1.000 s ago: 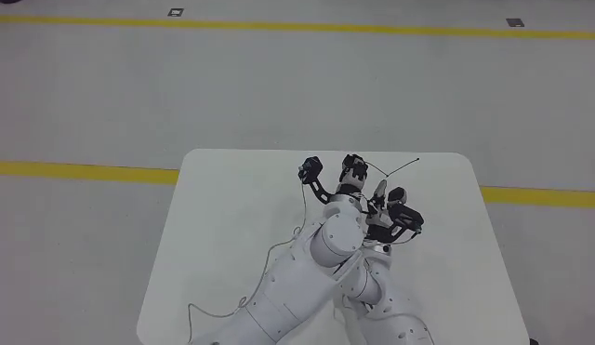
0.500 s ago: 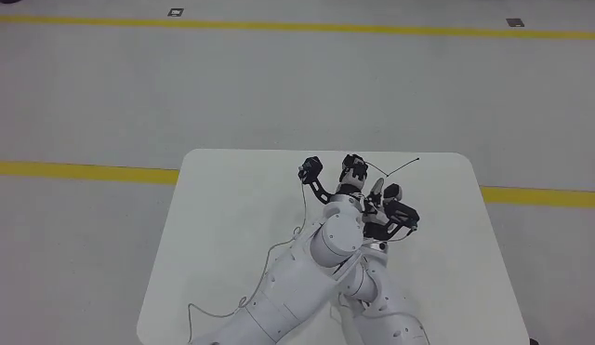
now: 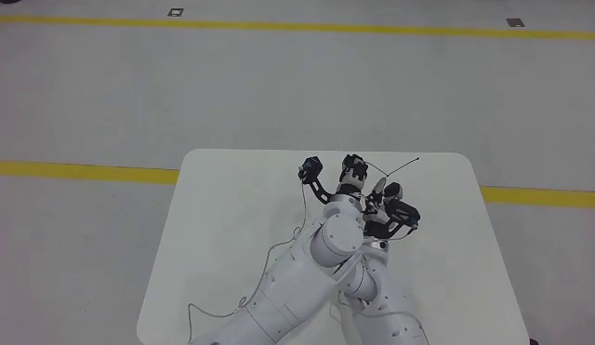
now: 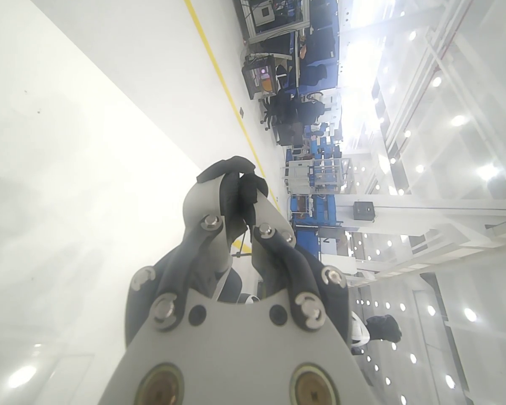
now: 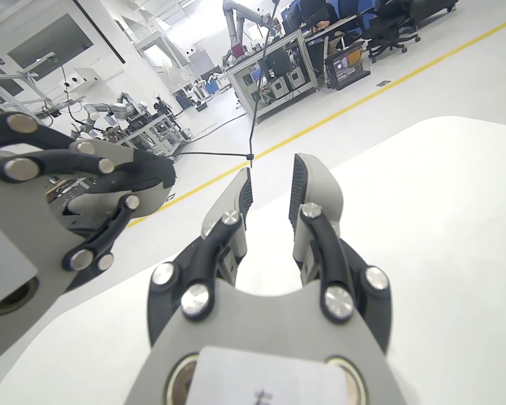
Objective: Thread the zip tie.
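Note:
The zip tie (image 5: 259, 86) is a thin black strap. My left gripper (image 5: 165, 174) is shut on one end of it, over the far middle of the white table (image 3: 232, 233). From there the strap runs sideways to a small junction, then a long part sticks up and away. In the top view the zip tie (image 3: 395, 167) points toward the table's far right corner. My right gripper (image 5: 272, 170) is open just below the junction, and one fingertip (image 5: 246, 179) nearly touches the strap's short lower end. In the left wrist view the left gripper (image 4: 240, 187) has its black pads pressed together.
The table's near right corner (image 5: 447, 221) is bare white surface. Yellow floor lines (image 3: 93, 170) run past the table. Workbenches and office chairs (image 5: 388, 22) stand far off in the room.
The right gripper has shifted a little toward the left gripper and the zip tie. The left arm and the strap have stayed nearly still.

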Motion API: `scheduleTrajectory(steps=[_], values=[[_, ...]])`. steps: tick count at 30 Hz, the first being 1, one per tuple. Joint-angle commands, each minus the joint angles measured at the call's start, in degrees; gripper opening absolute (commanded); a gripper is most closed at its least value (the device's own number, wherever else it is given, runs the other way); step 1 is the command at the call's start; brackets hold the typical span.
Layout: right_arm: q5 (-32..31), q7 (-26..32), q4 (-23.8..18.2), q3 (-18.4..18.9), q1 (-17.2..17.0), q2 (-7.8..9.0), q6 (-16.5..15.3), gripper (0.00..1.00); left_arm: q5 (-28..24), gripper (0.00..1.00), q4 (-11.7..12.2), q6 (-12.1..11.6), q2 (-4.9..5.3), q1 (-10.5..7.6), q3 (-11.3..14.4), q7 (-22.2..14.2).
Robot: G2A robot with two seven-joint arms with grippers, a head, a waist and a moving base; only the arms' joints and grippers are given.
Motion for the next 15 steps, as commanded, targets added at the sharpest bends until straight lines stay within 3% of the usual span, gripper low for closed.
scheduleTrajectory(steps=[1,15], values=[[-0.11,-0.04,0.05,0.09,0.01,-0.09,0.00,0.21,0.00,0.00,0.00,0.00,0.00,0.00,0.00,0.00],[-1.07,-0.47,1.22,0.52,0.54,-0.80,0.00,0.19,0.00,0.00,0.00,0.00,0.00,0.00,0.00,0.00]])
